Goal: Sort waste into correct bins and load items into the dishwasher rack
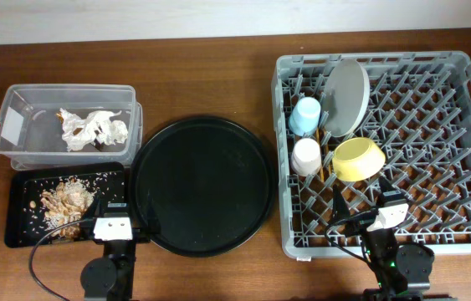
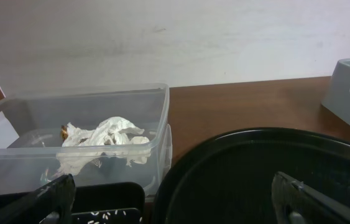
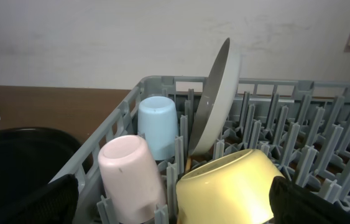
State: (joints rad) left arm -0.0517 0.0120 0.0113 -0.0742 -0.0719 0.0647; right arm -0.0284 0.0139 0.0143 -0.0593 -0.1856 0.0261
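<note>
The grey dishwasher rack (image 1: pixel 469 150) holds the pink cup (image 1: pixel 305 155), light-blue cup (image 1: pixel 305 115), grey-green plate (image 1: pixel 347 94) on edge and yellow bowl (image 1: pixel 358 159); chopsticks (image 1: pixel 325 159) lie between cups and bowl. Crumpled napkins (image 1: pixel 93 128) lie in the clear tub (image 1: pixel 17 104). Food scraps (image 1: pixel 66 201) lie in the flat black tray (image 1: pixel 22 230). My left gripper (image 1: pixel 115 224) is open and empty at the tray's near right corner. My right gripper (image 1: pixel 388 213) is open and empty over the rack's near edge. The right wrist view shows the pink cup (image 3: pixel 131 174), blue cup (image 3: pixel 157 124), plate (image 3: pixel 221 93) and bowl (image 3: pixel 237 190).
A large round black tray (image 1: pixel 202 184) sits between the bins and the rack; it also fills the lower right of the left wrist view (image 2: pixel 255 168). The tub (image 2: pixel 156 124) with napkins (image 2: pixel 103 143) stands behind the flat tray. A wall runs along the table's far edge.
</note>
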